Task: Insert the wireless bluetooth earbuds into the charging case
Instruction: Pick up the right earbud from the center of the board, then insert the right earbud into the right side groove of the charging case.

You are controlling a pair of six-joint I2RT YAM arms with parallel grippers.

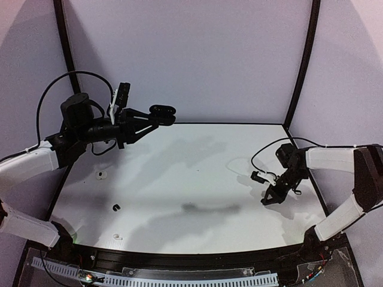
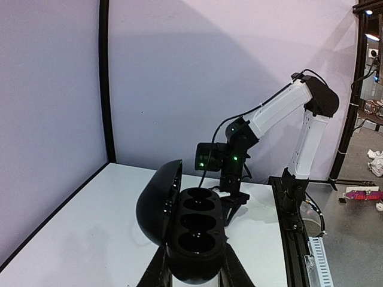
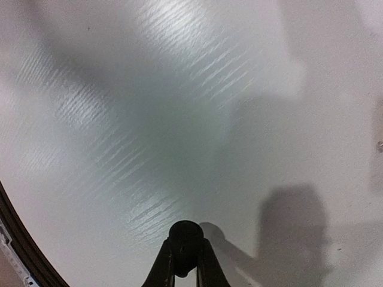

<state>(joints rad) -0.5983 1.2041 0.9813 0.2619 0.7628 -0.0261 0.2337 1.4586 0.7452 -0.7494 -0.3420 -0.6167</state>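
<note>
My left gripper (image 2: 194,274) is shut on the black oval charging case (image 2: 197,233) and holds it in the air over the table's back left. The case's lid (image 2: 157,202) stands open to the left over a row of several empty sockets. In the top view the case (image 1: 162,112) sits to the right of the left gripper (image 1: 146,121). My right gripper (image 3: 185,256) is down at the table on the right, fingers pressed against both sides of a black earbud (image 3: 185,233). The top view shows that gripper (image 1: 266,200) pointing down. Loose earbuds lie at the left: a white one (image 1: 102,175), a black one (image 1: 116,207) and another white one (image 1: 117,237).
The white table (image 1: 191,179) is walled by pale panels with black posts (image 1: 302,66). A black rail (image 2: 293,239) runs along its right edge in the left wrist view, with the right arm (image 2: 287,104) bolted to it. A dark border (image 3: 24,251) crosses the right wrist view's lower left.
</note>
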